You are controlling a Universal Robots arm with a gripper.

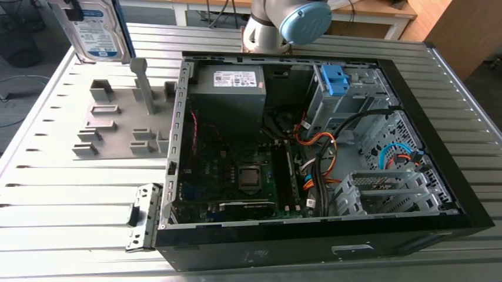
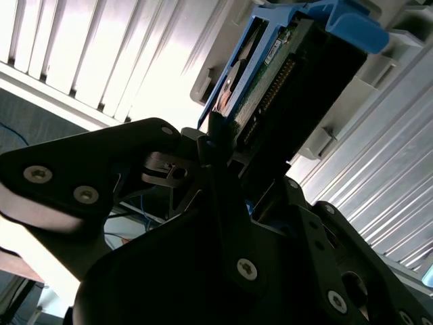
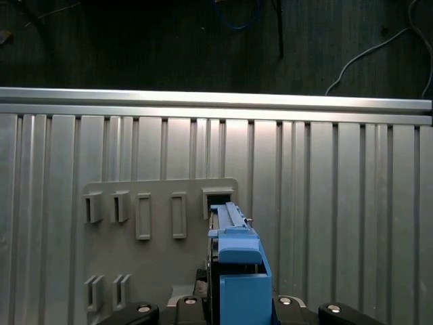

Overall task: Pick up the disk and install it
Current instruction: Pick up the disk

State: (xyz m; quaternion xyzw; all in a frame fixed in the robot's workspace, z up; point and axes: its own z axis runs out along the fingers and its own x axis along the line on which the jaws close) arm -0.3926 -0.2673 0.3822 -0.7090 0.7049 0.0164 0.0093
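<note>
The disk (image 1: 98,32) hangs upright in the air over the far corner of the table (image 1: 70,205), on the exterior view's left. Its white-and-blue label faces the room and its blue bracket runs along the edges. It sits above the far end of the grey holder plate (image 1: 117,120), well apart from the open computer case (image 1: 314,235) that takes up the middle of the table.

In the second wrist view, the gripper (image 2: 230,152) has its black fingers (image 2: 213,139) closed in on one short end of the disk (image 2: 270,74), so the claw is narrow and holding it. The contact itself is in deep shadow, so I'd say it looks clamped rather than swear to it. The connector edge and the green circuit board of the drive show there, with the blue bracket wrapping round the far end.

In the first wrist view, the disk (image 3: 238,271) is seen edge-on, with its blue frame pointing towards one of the rectangular slots in the holder plate (image 3: 155,217). Its tip is clear of that slot.

The arm (image 1: 286,23) rises behind the case. Inside the case lie the grey power-supply box (image 1: 231,88), a blue latch (image 1: 333,79) on the metal bay beside it, the motherboard (image 1: 235,170) and a tangle of orange and black cables (image 1: 321,158).
</note>
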